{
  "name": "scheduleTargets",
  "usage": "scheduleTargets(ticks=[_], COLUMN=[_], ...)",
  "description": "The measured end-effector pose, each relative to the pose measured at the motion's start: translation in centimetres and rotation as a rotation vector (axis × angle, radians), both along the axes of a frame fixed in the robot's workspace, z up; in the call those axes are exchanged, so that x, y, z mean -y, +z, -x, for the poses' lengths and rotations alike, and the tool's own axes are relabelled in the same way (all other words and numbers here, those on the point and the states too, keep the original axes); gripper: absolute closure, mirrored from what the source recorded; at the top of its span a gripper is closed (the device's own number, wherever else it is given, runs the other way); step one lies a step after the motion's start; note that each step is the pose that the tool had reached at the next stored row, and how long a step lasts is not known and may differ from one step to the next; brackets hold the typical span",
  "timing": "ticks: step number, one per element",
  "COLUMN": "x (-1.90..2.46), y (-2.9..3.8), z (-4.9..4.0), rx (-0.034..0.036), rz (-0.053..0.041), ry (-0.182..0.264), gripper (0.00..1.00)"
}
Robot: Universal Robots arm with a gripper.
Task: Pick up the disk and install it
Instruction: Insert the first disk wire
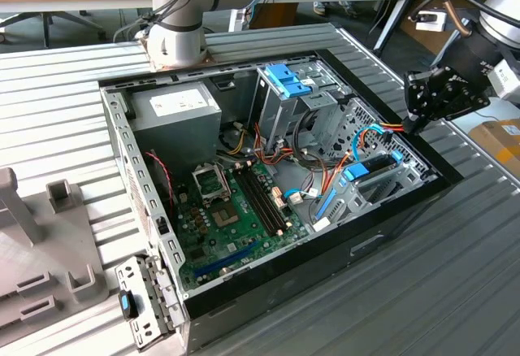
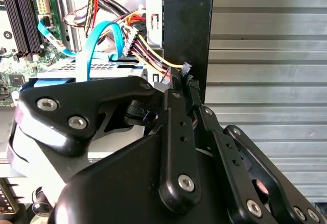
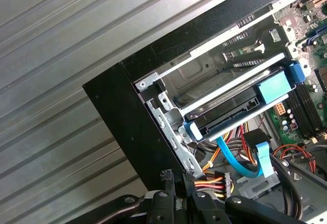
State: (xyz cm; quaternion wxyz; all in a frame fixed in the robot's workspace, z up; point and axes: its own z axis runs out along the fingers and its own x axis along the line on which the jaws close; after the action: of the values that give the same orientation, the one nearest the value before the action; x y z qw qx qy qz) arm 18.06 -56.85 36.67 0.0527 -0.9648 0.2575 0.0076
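Pincer [image 2: 179, 72] hovers near disk [image 3: 230, 115] seated in case [image 3: 117, 111].

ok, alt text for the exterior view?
Open computer case lying on a ribbed metal table, circuit board exposed. The black end effector hangs over the case's edge at the exterior view's right, near the disk, which lies in a metal bay, blue tabs at its ends.

My exterior view looks down at a slant on the whole open computer case [image 1: 325, 267] from some way off. Both wrist views ride close above the case's black side wall [image 2: 186, 29], facing down past the gripper [image 2: 179, 73]; they share that wall and a blue cable [image 3: 237, 160].
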Motion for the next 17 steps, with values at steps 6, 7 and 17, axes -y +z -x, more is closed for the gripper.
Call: scheduleTargets(ticks=[6, 7, 17], x=[0.0, 0.0, 0.0], y=[-0.02, -0.02, 0.45], z=[0.0, 0.0, 0.0], rx=[-0.0001, -0.0001, -0.0001], rz=[-0.0003, -0.0002, -0.0004], ry=[0.0, 0.0, 0.0], gripper=[0.84, 0.84, 0.84])
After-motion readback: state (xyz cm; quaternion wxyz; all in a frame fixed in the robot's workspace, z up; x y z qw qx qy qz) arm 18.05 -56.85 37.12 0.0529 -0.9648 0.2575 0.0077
